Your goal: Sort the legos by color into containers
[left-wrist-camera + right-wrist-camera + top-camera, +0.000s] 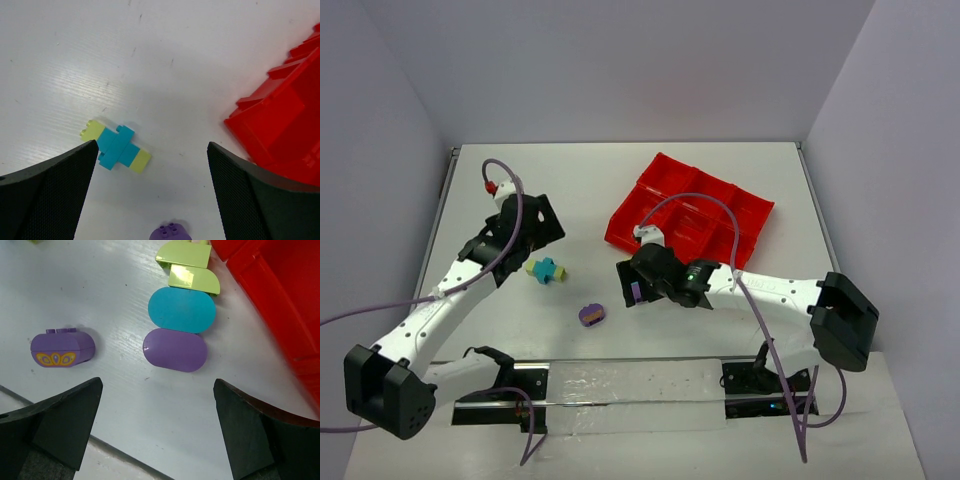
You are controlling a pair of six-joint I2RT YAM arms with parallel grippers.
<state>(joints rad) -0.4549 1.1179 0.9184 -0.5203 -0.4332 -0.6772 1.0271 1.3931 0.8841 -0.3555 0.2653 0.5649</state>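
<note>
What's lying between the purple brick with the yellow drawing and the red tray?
A row of rounded pieces lies there: a purple piece, a blue piece and two yellow pieces. The right wrist view shows it.

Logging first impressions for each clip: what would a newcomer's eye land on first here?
The bright red tray, lying askew at the back of the white table, just right of its middle, grabs attention first. Then come a teal-and-yellow lego cross ahead of the open left end effector, a purple brick between the arms, and a purple, teal and yellow row ahead of the open right end effector.
</note>
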